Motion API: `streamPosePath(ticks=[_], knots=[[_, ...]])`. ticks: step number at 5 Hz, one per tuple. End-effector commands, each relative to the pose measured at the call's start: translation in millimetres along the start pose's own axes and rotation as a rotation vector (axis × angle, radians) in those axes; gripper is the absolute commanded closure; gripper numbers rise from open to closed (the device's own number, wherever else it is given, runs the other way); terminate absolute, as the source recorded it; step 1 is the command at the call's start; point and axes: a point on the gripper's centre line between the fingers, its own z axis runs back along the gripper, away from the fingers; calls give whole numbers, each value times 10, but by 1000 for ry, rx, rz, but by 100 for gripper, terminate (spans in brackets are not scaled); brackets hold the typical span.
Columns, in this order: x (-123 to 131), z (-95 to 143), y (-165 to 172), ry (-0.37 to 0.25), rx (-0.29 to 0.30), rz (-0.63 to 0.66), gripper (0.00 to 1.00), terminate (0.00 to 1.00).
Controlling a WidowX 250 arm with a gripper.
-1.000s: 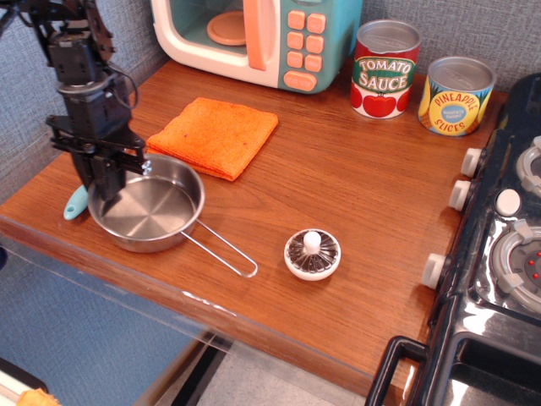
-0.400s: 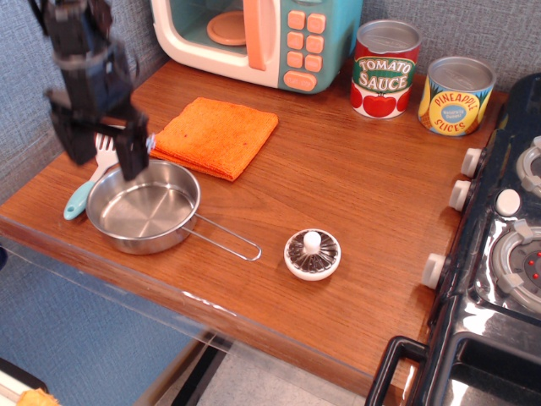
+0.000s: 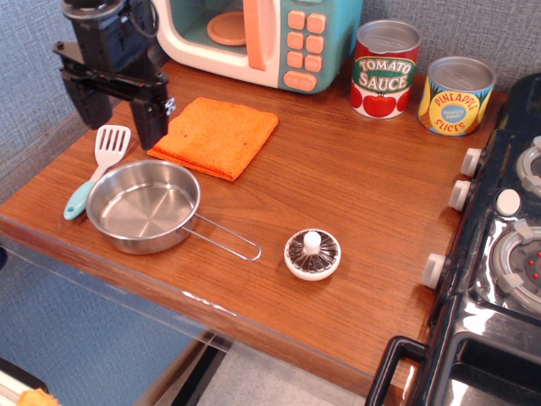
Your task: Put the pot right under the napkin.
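The pot (image 3: 144, 205), a shallow shiny steel pan with a thin wire loop handle pointing right, sits on the wooden counter just in front of the napkin (image 3: 216, 134), a flat folded bright-orange cloth. My gripper (image 3: 121, 112) is raised above the counter, behind and to the left of the pot. It is open and empty, with its two black fingers (image 3: 152, 123) spread wide apart.
A white spatula with a teal handle (image 3: 95, 169) lies left of the pot. A small white-rimmed knobbed disc (image 3: 312, 254) sits to the right. A toy microwave (image 3: 258, 38), a tomato sauce can (image 3: 385, 69) and a pineapple can (image 3: 456, 96) stand behind. A toy stove (image 3: 499, 245) is at right.
My gripper has let go of the pot's rim, opened, and risen up and back. The pot has shifted slightly left and its handle has swung a little.
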Motion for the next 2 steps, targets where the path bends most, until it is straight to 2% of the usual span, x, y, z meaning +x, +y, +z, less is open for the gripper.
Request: streamPosePath(ticks=[1, 2], knots=[[14, 27, -46, -43, 63, 46, 0, 0], [14, 27, -46, -43, 63, 46, 0, 100]])
